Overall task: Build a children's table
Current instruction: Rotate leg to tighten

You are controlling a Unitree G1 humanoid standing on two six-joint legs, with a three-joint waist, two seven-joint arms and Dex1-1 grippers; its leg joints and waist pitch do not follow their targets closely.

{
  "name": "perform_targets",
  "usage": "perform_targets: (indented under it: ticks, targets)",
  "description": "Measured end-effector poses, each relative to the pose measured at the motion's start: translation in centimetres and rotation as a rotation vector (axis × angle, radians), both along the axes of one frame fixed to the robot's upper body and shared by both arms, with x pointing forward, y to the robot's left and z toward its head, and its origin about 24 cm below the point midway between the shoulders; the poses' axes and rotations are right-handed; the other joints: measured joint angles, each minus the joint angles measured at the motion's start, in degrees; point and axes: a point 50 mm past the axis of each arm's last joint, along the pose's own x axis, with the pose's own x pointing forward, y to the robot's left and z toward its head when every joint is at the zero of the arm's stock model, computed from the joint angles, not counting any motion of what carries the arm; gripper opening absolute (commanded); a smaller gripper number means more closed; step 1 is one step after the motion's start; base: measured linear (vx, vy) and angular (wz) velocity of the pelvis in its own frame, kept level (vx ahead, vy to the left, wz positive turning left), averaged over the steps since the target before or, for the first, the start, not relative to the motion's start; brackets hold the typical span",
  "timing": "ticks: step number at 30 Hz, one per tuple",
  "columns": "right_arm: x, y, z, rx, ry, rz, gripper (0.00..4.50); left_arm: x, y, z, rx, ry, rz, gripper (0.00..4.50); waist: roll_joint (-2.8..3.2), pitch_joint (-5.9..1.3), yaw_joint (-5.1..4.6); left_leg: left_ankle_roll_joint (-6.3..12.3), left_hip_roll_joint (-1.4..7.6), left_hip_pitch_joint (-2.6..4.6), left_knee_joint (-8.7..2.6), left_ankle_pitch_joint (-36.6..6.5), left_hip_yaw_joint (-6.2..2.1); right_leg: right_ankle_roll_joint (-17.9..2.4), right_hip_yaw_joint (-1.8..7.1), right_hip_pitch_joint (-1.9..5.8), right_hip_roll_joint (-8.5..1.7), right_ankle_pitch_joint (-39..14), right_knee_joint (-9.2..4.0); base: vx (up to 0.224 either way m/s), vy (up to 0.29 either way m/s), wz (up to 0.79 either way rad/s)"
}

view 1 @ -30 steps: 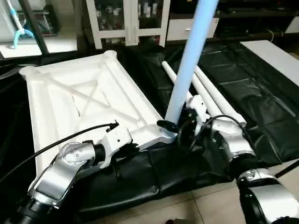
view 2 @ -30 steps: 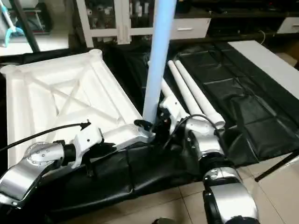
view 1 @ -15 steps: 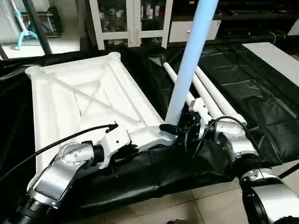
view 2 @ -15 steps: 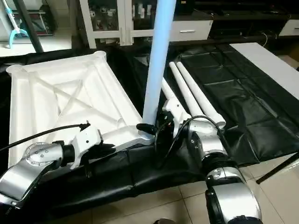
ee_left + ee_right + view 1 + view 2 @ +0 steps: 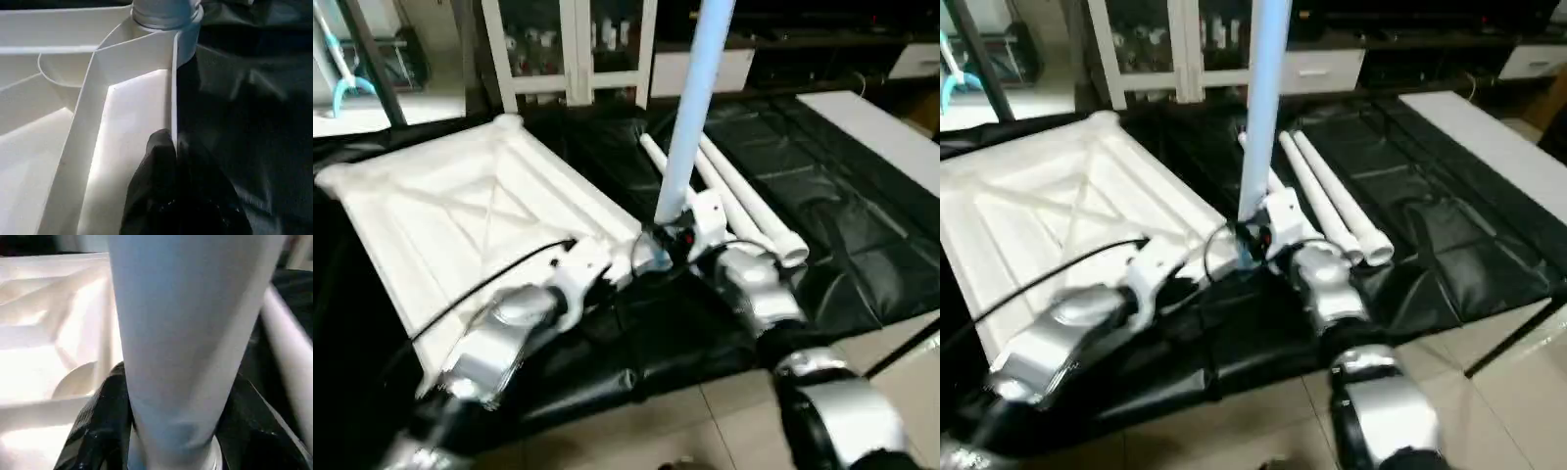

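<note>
The children's table lies as parts on a black sheet. Its white tabletop (image 5: 460,225) rests upside down, X-ribs up. One pale leg (image 5: 690,117) stands upright in the near right corner socket (image 5: 164,12). My right gripper (image 5: 671,243) sits at the foot of that leg, and in the right wrist view its black fingers (image 5: 102,416) press against both sides of it. My left gripper (image 5: 173,147) is shut on the tabletop's thin rim just short of that socket. Two or three spare legs (image 5: 744,201) lie side by side to the right.
The black sheet (image 5: 862,225) covers the work area, with tiled floor (image 5: 705,421) at its near edge. A white glass-door cabinet (image 5: 568,49) stands at the back. A white board (image 5: 871,117) lies at the far right.
The head camera has shifted and tilted. My right gripper's fingers have closed in on the foot of the upright leg. The left gripper has kept its pinch on the rim.
</note>
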Motion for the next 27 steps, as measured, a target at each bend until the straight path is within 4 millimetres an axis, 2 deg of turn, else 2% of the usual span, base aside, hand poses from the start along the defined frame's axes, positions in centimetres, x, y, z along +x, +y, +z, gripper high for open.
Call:
perform_targets:
  ticks: [3, 5, 9, 10, 12, 14, 18, 19, 27]
  targets:
    - [-0.1, 1.0, -0.1, -0.006, -0.005, -0.053, 1.90, 0.2, -0.7, 0.0, -0.010, 0.013, 0.017, 0.00, 0.03, -0.01, -0.11, 0.00, -0.03, -0.05, -0.02, 0.0, -0.18, 0.0, -0.13, 0.05, 0.00, 0.0, -0.33, 0.000, 0.000, 0.00]
    - [-0.1, 1.2, -0.1, -0.005, -0.010, -0.062, 1.90, 0.2, -0.6, 0.1, -0.004, 0.010, 0.018, 0.00, 0.15, -0.07, -0.36, 0.01, -0.06, -0.33, -0.05, 0.0, -0.61, 0.0, -0.33, 0.09, 0.03, 0.0, -0.83, 0.000, 0.000, 0.00]
    - [-0.2, 1.2, 0.1, 0.029, -0.027, -0.018, 1.90, -0.1, 0.2, 0.1, 0.014, -0.013, -0.009, 0.00, 0.14, -0.07, -1.12, 0.02, -0.12, -0.55, -0.02, 0.0, -0.71, 0.0, -0.11, 0.02, -0.02, 0.0, -0.91, 0.000, 0.000, 0.00]
    - [-0.3, 1.1, 0.1, 0.042, -0.031, 0.001, 2.59, -0.2, 0.4, 0.2, 0.013, -0.017, -0.026, 0.00, 0.13, -0.07, -1.21, 0.02, -0.11, -0.56, -0.03, 0.0, -0.70, 0.0, -0.11, 0.01, -0.01, 0.0, -0.89, 0.000, 0.000, 0.00]
    - [-0.5, 0.8, 0.0, 0.064, -0.039, 0.054, 2.62, -0.4, 0.8, 0.2, 0.019, -0.024, -0.050, 0.00, 0.15, -0.07, -1.25, 0.02, -0.10, -0.57, -0.04, 0.0, -0.69, -0.1, -0.10, -0.01, -0.01, 0.1, -0.83, 0.000, 0.000, 0.00]
    - [-0.9, -0.3, -0.1, 0.086, -0.051, 0.147, 2.89, -1.0, 2.1, 0.3, 0.032, -0.032, -0.102, 0.00, 0.15, -0.07, -1.25, 0.01, -0.05, -0.65, -0.09, 0.0, -0.58, -0.1, -0.14, 0.00, 0.05, 0.4, -0.71, 0.000, 0.000, 0.00]
    - [-1.1, -1.6, 0.4, 0.107, -0.066, 0.246, 3.10, -1.4, 3.4, 0.7, 0.051, -0.044, -0.164, 0.00, 0.38, 0.06, -0.88, 0.01, -0.03, -0.57, -0.29, 0.0, -0.55, -0.4, -0.17, -0.12, 0.09, 0.8, -0.62, 0.013, -0.005, 0.02]
    - [-1.1, -2.0, 0.7, 0.107, -0.078, 0.286, 3.33, -1.6, 3.6, 0.7, 0.050, -0.043, -0.182, 0.00, 0.47, 0.11, -0.81, 0.02, -0.02, -0.57, -0.29, 0.0, -0.51, -0.4, -0.15, -0.11, 0.08, 0.8, -0.54, 0.000, 0.000, 0.00]
    - [-2.3, -5.0, 1.5, 0.098, -0.064, 0.542, 3.33, -2.5, 4.3, 1.0, 0.030, -0.017, -0.310, 0.00, 0.84, 0.30, 0.85, 0.26, 0.04, -0.55, -0.25, 0.1, -0.22, -0.3, -0.03, -0.11, 0.00, 0.6, -0.49, 0.000, 0.000, 0.00]
